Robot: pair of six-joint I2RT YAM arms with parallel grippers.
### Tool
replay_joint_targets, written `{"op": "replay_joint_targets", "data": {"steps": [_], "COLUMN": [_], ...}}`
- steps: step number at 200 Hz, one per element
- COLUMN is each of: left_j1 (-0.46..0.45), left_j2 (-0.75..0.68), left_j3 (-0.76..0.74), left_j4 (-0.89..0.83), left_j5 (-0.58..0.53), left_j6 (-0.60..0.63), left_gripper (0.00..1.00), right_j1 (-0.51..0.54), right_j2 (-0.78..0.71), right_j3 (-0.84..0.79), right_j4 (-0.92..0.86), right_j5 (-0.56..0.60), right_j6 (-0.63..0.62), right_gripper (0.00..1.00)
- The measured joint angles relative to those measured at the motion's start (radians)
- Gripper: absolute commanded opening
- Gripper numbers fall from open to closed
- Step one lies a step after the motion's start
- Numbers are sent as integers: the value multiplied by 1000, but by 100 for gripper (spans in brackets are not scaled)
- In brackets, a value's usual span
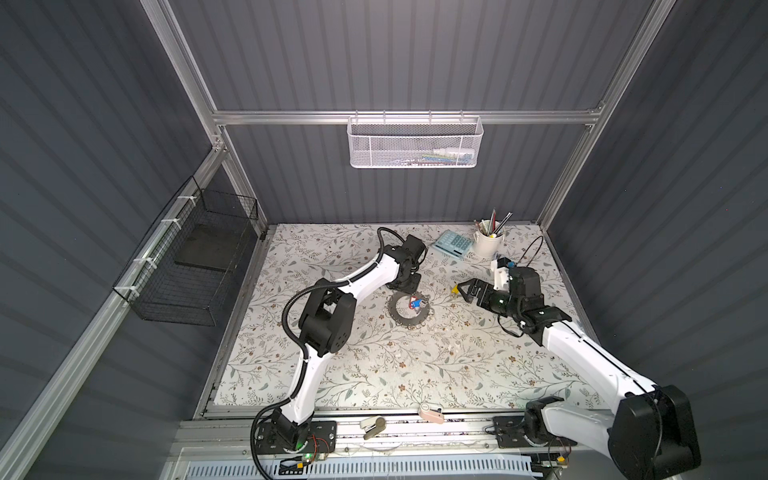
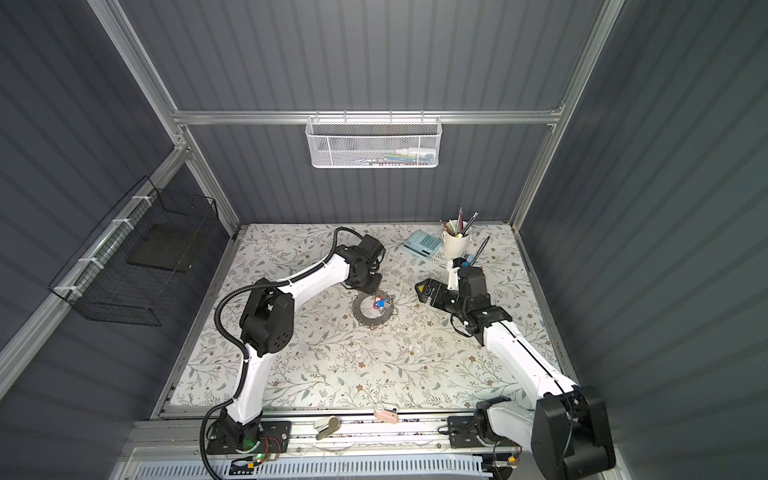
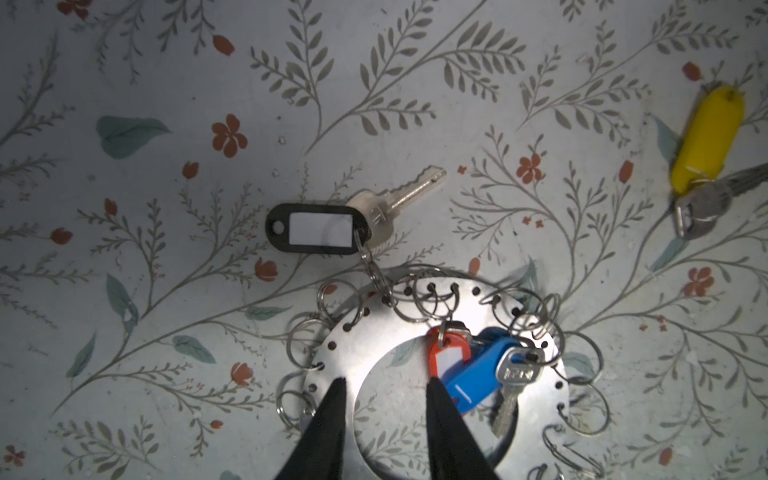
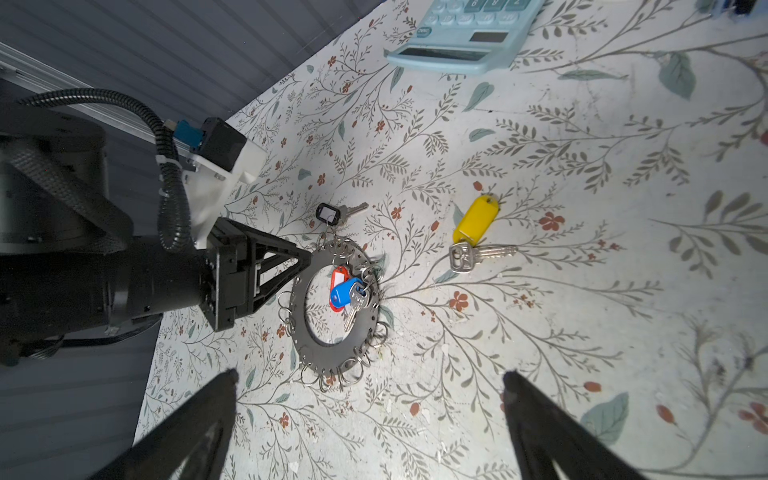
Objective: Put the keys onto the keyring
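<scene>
Two grippers, one keyring, four keys. In both top views: keyring (image 1: 409,323) flat mid-surface (image 1: 374,374); left gripper (image 1: 404,289) at its far edge, right gripper (image 1: 459,293) nearby.

Left wrist: gripper part-open, empty, above the keyring; black-tagged key (image 3: 395,203), red-tagged key (image 3: 446,357) and blue-tagged key (image 3: 478,376) attached.

Right wrist: gripper spread wide, empty; yellow-tagged key (image 4: 476,220) loose beside the keyring.

table (image 1: 374,374): floral | on it: keyring (image 4: 330,356), yellow-tagged key (image 4: 476,223), calculator (image 1: 453,243), pen cup (image 1: 488,246)

Dark ribbed walls (image 1: 415,50) enclose a floral-patterned tabletop (image 1: 374,374), framed by aluminium rails (image 1: 291,117).
</scene>
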Motion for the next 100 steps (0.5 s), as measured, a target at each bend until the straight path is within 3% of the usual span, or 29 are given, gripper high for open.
{"op": "replay_joint_targets", "data": {"steps": [100], "left_j1": [-1], "left_j2": [68], "left_j3": [37], "left_j4": [2], "left_j5": [-84], "left_j6": [-27], "left_gripper": [30], "right_j1": [0], "right_j2": [-15], "right_j3": [-11], "right_j4": [-4], "right_j5": [0], "right_j6": [-1], "right_gripper": [99]}}
